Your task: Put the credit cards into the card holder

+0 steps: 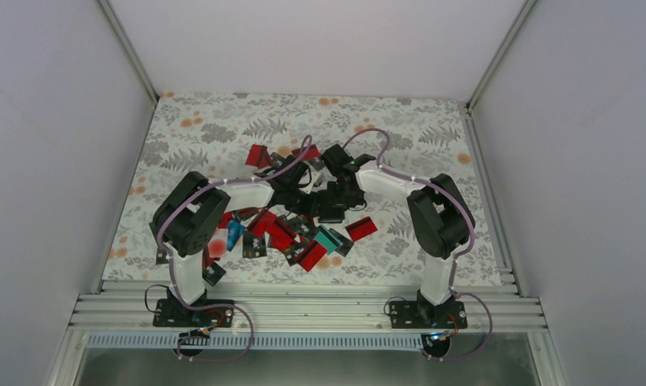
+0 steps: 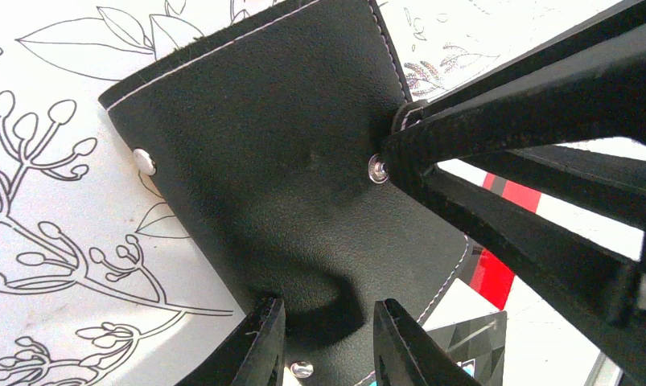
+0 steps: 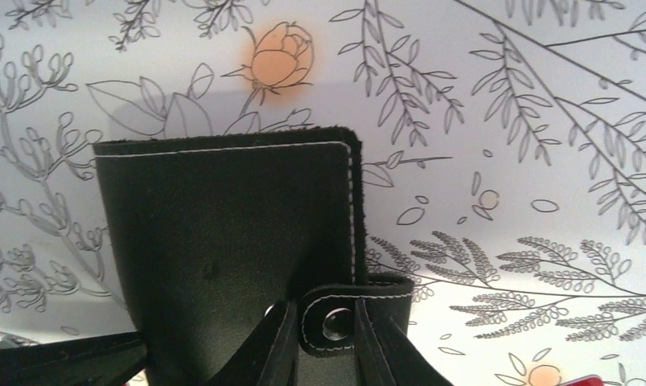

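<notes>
The credit cards (image 1: 311, 256) lie loose on the floral cloth (image 1: 207, 137), most of them on the side of the card holder (image 2: 279, 161) nearer the arm bases. Far to the holder's left in that spread is a blue card (image 1: 234, 233), with black cards beside it. Two red ones lie beyond the holder, to its far left.

The left gripper (image 2: 329, 350) reaches in from the holder's left. Its jaws are narrowly parted, and its fingertips stand at the holder's near edge with black leather and a small snap (image 2: 302, 370) showing between them. Whether they pinch the leather or only rest against it cannot be told.

The holder itself is at the middle of the cloth, between the two grippers, lying folded shut with its white-stitched edge away from the left wrist camera.

The right gripper (image 3: 326, 346) comes in from the holder's right. Its jaws are drawn close around the holder's strap tab (image 3: 335, 310), one finger against each side of the tab.

Just to the holder's near side lies a teal card (image 1: 328, 238), and to the near right a red card (image 1: 361, 228), apart from the holder.
</notes>
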Controlling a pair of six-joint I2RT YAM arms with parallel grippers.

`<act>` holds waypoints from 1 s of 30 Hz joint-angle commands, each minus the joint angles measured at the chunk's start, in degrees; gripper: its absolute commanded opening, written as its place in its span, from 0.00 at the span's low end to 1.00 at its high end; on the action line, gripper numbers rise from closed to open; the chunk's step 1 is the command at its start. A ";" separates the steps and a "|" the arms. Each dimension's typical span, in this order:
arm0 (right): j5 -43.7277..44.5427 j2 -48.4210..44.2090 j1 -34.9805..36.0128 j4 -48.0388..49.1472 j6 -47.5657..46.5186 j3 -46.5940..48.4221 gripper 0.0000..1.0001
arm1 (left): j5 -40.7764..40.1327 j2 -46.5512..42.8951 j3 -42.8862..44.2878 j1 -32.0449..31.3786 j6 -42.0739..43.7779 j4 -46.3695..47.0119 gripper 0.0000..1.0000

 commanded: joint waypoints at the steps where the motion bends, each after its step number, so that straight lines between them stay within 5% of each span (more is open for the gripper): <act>1: 3.50 1.81 0.56 -1.52 0.17 0.08 0.19 | -1.05 1.94 0.73 -0.70 0.22 0.53 0.30; 16: 8.63 -1.64 0.49 -3.87 -0.59 1.19 0.04 | -2.21 2.08 1.29 -0.94 0.22 -0.74 0.29; 30: 4.88 -4.64 0.48 -1.43 -1.46 1.14 0.04 | -3.49 4.12 3.93 -1.32 -0.31 -2.58 0.27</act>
